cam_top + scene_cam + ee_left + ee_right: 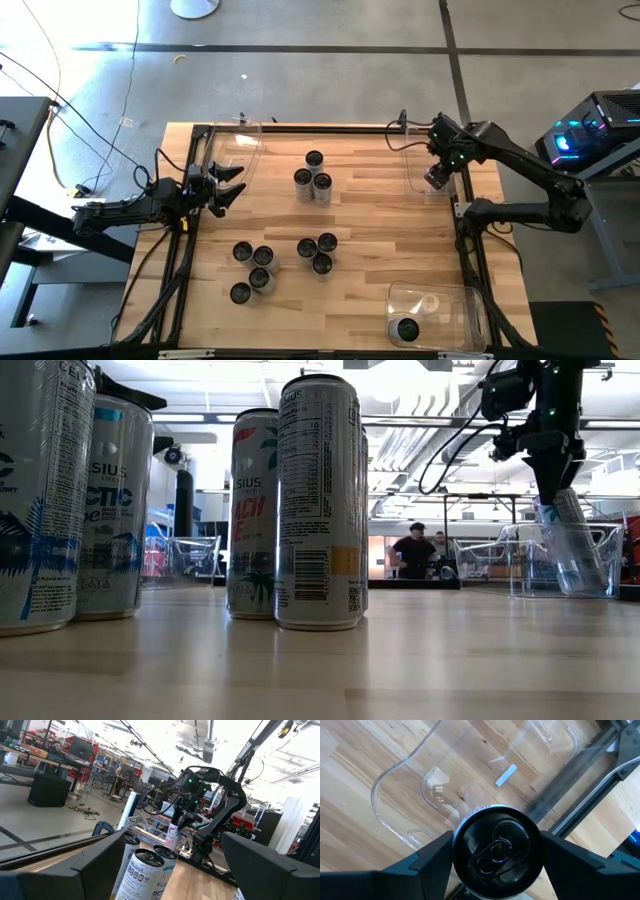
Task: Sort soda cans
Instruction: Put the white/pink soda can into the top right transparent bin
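A wooden surface (370, 230) seen from above, with two dark robot arms at its sides. The right pincer (437, 176) is clamped on a soda can (436, 178), holding it tilted over a clear plastic bin (418, 160) at the far right corner — in the right wrist view the held can's dark top (496, 852) sits squarely between the two fingers, with the clear bin below it. The left pincer (228, 186) hovers at the left edge beside another clear bin (238, 140) at the far left, its fingers spread apart and holding nothing. The other soda cans stand upright in groups on the surface: three near the far middle (313, 180), three near the centre (318, 251), and four toward the near left (254, 267). One more can (407, 329) stands inside a third clear bin (440, 300) at the near right corner. In the low view, a person (412, 550) stands in the room beyond the surface.
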Tool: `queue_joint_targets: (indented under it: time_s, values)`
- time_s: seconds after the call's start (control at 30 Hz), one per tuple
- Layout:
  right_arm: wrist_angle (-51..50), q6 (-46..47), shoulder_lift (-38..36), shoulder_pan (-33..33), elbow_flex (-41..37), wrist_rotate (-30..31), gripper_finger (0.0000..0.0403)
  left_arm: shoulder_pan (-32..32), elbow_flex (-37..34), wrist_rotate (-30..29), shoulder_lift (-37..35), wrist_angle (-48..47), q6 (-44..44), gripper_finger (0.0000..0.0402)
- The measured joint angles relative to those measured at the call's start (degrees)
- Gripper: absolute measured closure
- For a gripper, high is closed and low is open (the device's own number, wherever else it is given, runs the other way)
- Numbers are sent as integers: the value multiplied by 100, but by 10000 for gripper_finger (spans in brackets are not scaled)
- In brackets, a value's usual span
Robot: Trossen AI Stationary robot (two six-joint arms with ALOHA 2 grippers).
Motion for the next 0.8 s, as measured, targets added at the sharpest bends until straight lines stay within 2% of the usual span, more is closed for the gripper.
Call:
queue_joint_targets:
  time_s: [0.5, 0.8]
  values:
    - [-226, 180, 2, 0, 2, 19, 136, 1, 0, 0, 0, 0, 1, 78]
    - [-269, 191, 2, 0, 11, -83, 106, 1, 0, 0, -2, -2, -1, 78]
